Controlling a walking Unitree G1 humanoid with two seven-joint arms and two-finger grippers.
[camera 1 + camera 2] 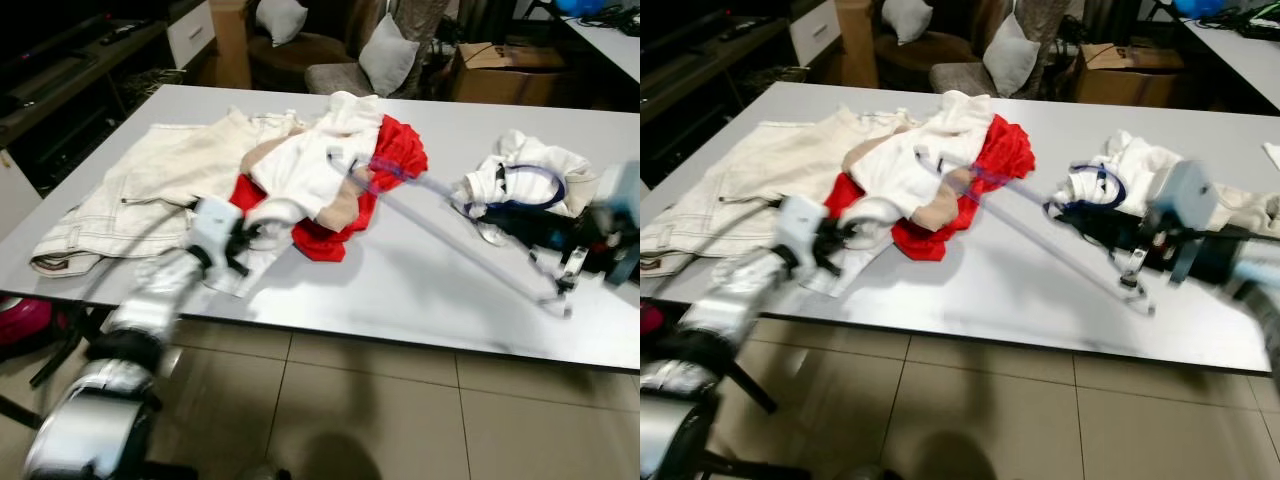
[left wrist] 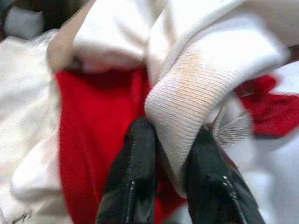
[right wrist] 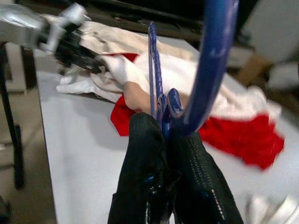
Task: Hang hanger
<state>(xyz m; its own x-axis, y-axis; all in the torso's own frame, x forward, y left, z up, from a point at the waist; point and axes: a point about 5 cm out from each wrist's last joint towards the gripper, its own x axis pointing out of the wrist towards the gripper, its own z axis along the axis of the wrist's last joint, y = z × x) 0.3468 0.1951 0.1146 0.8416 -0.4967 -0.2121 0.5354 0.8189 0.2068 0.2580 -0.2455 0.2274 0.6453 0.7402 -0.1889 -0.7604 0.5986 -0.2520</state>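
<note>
A translucent blue hanger (image 1: 450, 235) is held slanted above the grey table (image 1: 400, 300), one end in the air in front of the clothes pile. Its blue hook (image 3: 212, 60) rises from my right gripper (image 3: 166, 135), which is shut on the hanger by the hook, at the table's right side (image 1: 1102, 228). My left gripper (image 1: 255, 232) is at the pile's near edge. There it is shut on a ribbed fold of a white garment (image 2: 187, 93), which lies over a red garment (image 1: 400, 150).
Cream trousers (image 1: 150, 180) spread over the table's left half. A white bundle of clothes (image 1: 545, 160) sits at the right, beside my right arm. Beyond the table are a chair with cushions (image 1: 385, 50) and a cardboard box (image 1: 500, 70). Tiled floor (image 1: 380, 410) lies below the near edge.
</note>
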